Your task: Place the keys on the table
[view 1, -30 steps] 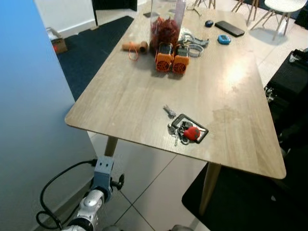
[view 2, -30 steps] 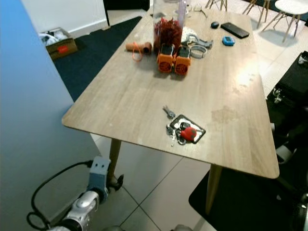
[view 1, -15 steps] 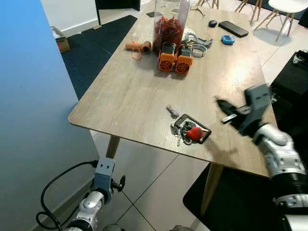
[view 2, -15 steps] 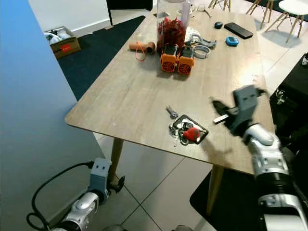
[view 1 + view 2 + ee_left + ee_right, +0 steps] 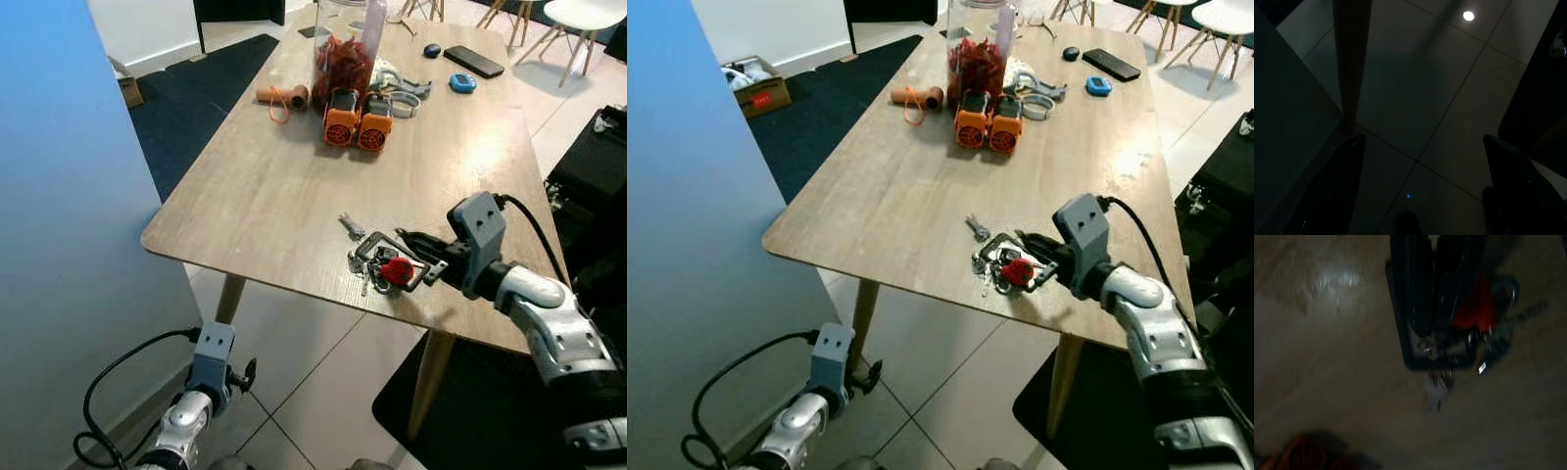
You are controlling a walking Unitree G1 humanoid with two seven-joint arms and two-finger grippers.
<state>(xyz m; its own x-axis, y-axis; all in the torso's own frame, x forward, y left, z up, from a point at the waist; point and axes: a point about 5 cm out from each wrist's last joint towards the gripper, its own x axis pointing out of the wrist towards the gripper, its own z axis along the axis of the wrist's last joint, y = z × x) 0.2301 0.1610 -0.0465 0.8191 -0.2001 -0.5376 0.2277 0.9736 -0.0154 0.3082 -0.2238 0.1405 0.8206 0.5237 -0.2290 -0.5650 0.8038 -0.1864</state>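
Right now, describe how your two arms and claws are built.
Both arms are silver metal. The right arm has a grey boxy wrist block, a black cable looping over it and a claw of two long black fingers. The left arm has a matching grey block and a black looping cable.

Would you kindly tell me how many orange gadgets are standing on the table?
2. They sit side by side at the far end of the table: one orange gadget on the robot's left, the other touching it on the right, in front of a jar that may hide more.
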